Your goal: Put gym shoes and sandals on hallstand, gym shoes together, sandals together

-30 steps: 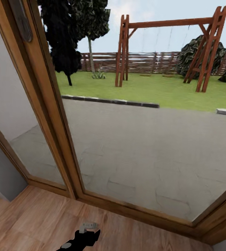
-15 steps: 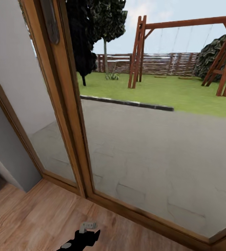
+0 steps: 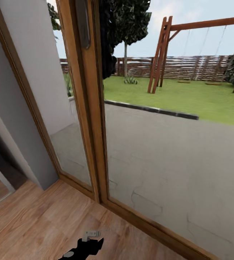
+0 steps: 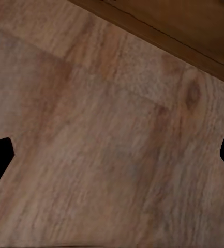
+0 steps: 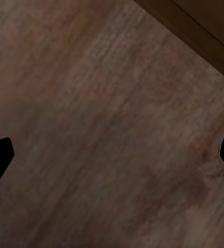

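The robot faces a tall wood-framed glass door (image 3: pixel 95 108) onto a paved yard with a red wooden swing frame (image 3: pixel 163 54). Below lies light-brown wood-plank corridor floor (image 3: pixel 34 224). The left gripper (image 4: pixel 112 155) and right gripper (image 5: pixel 112 155) hang spread wide, holding nothing. I'd judge it is searching; next, turn toward the shoes.

Your right gripper (image 5: pixel 112 155): fingertips spread wide at both frame edges, nothing between | below: corridor floor (image 5: pixel 106 129) | upper right corner: darker wooden frame strip (image 5: pixel 205 23)
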Tool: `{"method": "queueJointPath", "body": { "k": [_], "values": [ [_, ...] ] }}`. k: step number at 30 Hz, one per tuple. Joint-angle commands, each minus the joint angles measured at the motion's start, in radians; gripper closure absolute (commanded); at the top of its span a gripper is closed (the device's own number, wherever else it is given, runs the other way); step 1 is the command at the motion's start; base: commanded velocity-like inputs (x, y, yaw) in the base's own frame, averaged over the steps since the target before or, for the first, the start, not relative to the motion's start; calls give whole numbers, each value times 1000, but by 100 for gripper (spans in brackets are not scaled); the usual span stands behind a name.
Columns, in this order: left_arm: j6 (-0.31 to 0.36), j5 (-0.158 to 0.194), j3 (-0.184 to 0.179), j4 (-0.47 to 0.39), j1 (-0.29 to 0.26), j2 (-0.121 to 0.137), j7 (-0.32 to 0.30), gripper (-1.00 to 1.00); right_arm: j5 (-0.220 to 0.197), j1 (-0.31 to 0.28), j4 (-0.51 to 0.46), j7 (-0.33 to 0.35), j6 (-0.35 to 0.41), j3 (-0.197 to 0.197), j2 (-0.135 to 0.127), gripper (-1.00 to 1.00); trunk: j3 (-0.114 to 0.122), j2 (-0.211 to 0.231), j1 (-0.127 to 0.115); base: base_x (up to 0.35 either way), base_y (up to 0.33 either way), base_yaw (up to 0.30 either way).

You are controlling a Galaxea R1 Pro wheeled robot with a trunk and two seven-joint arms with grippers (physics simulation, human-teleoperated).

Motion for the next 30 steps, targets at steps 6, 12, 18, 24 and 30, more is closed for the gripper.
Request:
{"method": "queueJointPath", "body": {
  "k": [6,12,18,24,30],
  "values": [
    [0,0,0,0,0,0,0,-100,0,0,0,0,0,1,0,-100,4,0,0,0,0,267],
    [0,0,1,0,0,0,0,-100,0,0,0,0,0,0,0,-100,7,0,0,0,0,267],
    [0,0,1,0,0,0,0,-100,0,0,0,0,0,0,0,-100,11,0,0,0,0,267],
    [0,0,1,0,0,0,0,-100,0,0,0,0,0,0,0,-100,14,0,0,1,0,249],
    [0,0,0,0,0,0,0,-100,0,0,0,0,0,1,0,-100,15,0,0,91,0,113]
  ]
}}
